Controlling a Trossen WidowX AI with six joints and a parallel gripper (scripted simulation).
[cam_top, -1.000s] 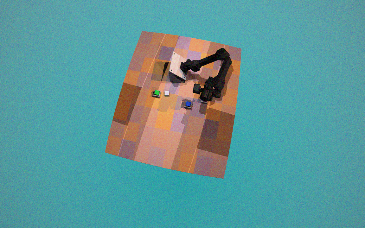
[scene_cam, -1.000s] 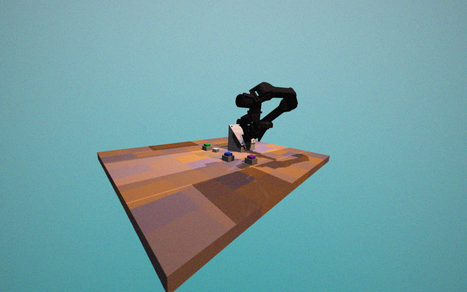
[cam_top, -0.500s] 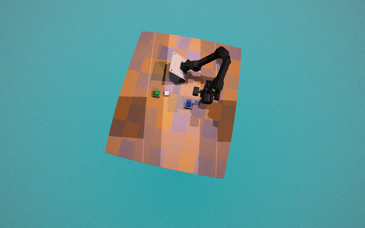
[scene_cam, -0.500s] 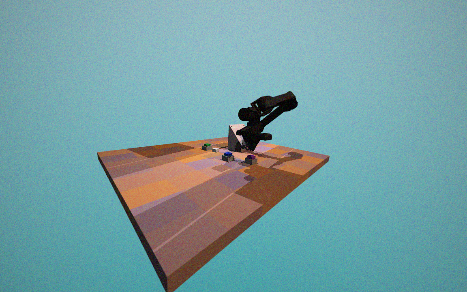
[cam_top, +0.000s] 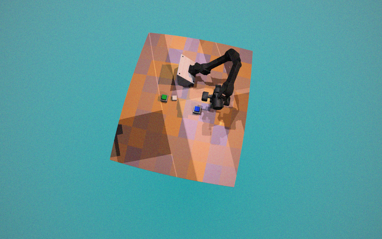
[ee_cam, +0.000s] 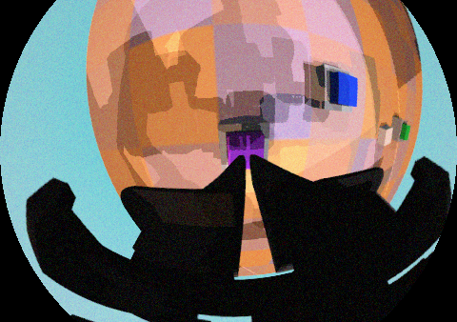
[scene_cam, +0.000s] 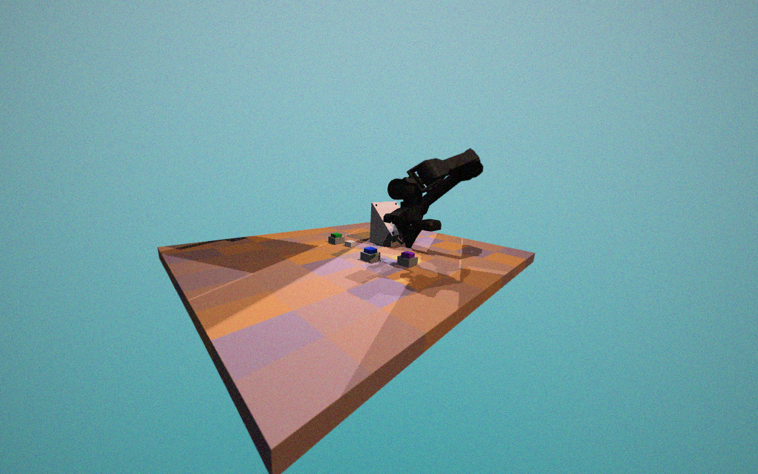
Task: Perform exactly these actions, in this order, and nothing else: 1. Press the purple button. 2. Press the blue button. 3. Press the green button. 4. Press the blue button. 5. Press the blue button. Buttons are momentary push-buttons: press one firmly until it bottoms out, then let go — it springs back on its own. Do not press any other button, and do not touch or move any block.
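My gripper (scene_cam: 410,247) (ee_cam: 247,160) is shut and empty, pointing down just above the purple button. The purple button (scene_cam: 407,255) (ee_cam: 246,143) sits on a grey base; in the wrist view its near part is hidden by the fingertips, and in the top view the arm hides it. In the exterior view a small gap shows between tips and cap. The blue button (cam_top: 197,109) (scene_cam: 370,250) (ee_cam: 347,89) stands beside it, cap raised. The green button (cam_top: 164,97) (scene_cam: 335,235) (ee_cam: 405,131) stands farther off, cap raised.
A small white block (cam_top: 174,97) (scene_cam: 349,243) (ee_cam: 386,134) lies beside the green button, on the side toward the blue one. The arm's light wedge-shaped base mount (cam_top: 184,68) (scene_cam: 379,224) stands behind the buttons on the patchwork table (cam_top: 199,151) (scene_cam: 287,377).
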